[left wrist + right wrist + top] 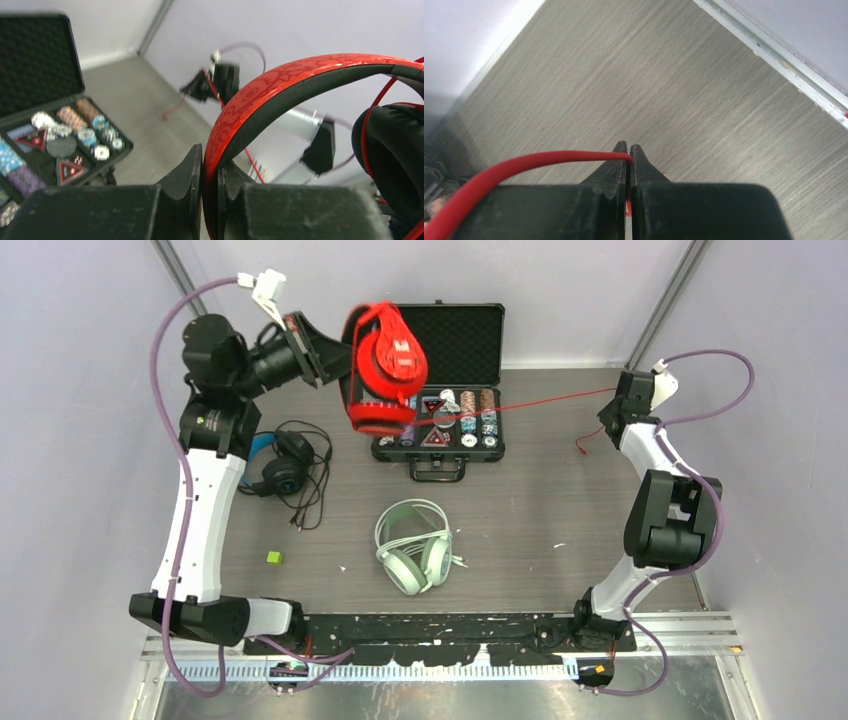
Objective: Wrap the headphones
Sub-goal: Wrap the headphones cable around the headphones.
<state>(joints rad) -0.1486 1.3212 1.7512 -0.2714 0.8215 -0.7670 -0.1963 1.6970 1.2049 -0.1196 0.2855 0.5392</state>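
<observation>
Red headphones (pixel 388 360): top view, held aloft over poker-chip case (pixel 470 335); red cable (pixel 540 403) taut rightward of case. Left wrist: left gripper (pixel 210 160) clamped on headband (pixel 280 75). Right wrist: right gripper (pixel 629 146) pinching cable; overtension could pull it free.

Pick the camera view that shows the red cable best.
Top external: the red cable runs taut from the red headphones to the right hand, loose end beyond. Right wrist shows only the pinched stretch; left wrist shows blurred bits behind the headband.
</observation>
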